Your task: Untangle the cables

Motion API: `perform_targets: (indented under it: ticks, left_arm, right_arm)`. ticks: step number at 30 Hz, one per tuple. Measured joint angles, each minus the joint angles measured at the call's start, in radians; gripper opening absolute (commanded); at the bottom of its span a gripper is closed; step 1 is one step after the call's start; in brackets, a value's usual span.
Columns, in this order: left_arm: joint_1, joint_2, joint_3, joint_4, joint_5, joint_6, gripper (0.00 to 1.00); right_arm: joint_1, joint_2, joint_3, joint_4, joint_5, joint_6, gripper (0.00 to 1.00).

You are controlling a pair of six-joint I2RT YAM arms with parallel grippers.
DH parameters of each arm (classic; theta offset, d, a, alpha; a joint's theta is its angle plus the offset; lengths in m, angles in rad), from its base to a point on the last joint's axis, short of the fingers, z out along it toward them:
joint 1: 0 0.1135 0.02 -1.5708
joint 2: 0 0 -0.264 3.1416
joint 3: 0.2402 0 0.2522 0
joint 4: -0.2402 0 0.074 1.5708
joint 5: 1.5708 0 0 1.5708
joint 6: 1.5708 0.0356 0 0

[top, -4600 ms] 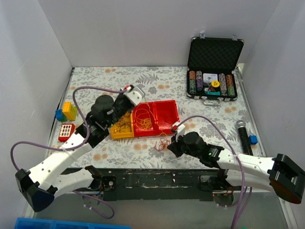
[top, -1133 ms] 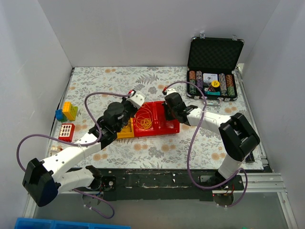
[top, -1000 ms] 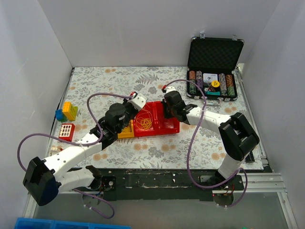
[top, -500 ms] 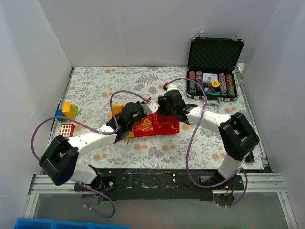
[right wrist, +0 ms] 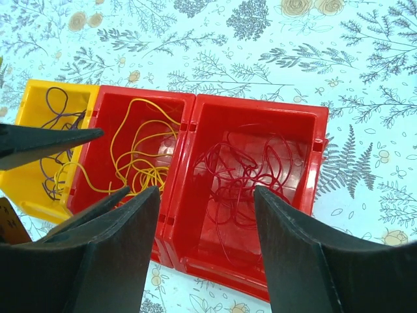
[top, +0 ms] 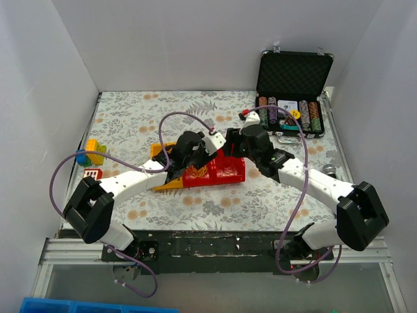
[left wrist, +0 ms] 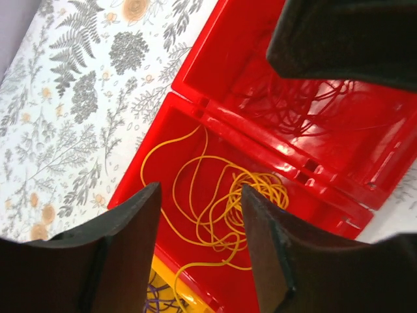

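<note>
Though partly hidden, floral table (top: 130,111) between white walls (top: 195,45); left pincer (left wrist: 199,195), right pincer (right wrist: 205,195) apart, seemingly empty.

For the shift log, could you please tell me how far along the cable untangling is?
Done: sorted by colour, red cables in the right red bin, yellow cables in the middle red bin, dark cables in the yellow bin. In hand: nothing; the left gripper and right gripper hover open. Left: each pile looks looped on itself.
</note>
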Motion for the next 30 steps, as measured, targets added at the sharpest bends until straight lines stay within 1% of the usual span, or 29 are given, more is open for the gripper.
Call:
perform_targets:
  ticks: [4,5,8,11,13,17,21,24,28,30]
  left_arm:
    - [0.0,-0.008,0.064,-0.093,0.051,-0.04,0.73]
    - [0.0,-0.011,0.084,-0.118,0.061,-0.049,0.75]
    - [0.009,-0.016,0.168,-0.197,0.084,-0.075,0.84]
    - [0.06,-0.034,0.253,-0.253,0.125,-0.098,0.92]
    - [0.134,-0.06,0.286,-0.28,0.161,-0.117,0.97]
    - [0.343,-0.103,0.326,-0.339,0.247,-0.161,0.98]
    - [0.534,-0.108,0.351,-0.421,0.342,-0.188,0.98]
    - [0.628,-0.108,0.35,-0.491,0.428,-0.201,0.98]
    - [0.719,-0.108,0.35,-0.551,0.52,-0.212,0.98]
    - [0.766,-0.108,0.352,-0.576,0.552,-0.224,0.98]
  right_arm:
    - [0.0,-0.051,-0.033,0.001,0.007,-0.001,0.68]
    - [0.0,-0.063,-0.045,0.0,0.009,0.0,0.68]
    - [0.0,-0.097,-0.072,-0.008,0.01,-0.002,0.72]
    - [0.0,-0.135,-0.097,-0.004,-0.01,-0.016,0.76]
    - [0.002,-0.158,-0.114,0.003,-0.043,-0.032,0.81]
    - [0.031,-0.149,-0.106,0.016,-0.151,-0.096,0.83]
    - [0.107,-0.012,0.026,-0.013,-0.261,-0.198,0.84]
    - [0.162,0.116,0.162,-0.061,-0.315,-0.283,0.84]
    - [0.205,0.261,0.31,-0.119,-0.36,-0.375,0.83]
    - [0.21,0.309,0.352,-0.136,-0.367,-0.409,0.82]
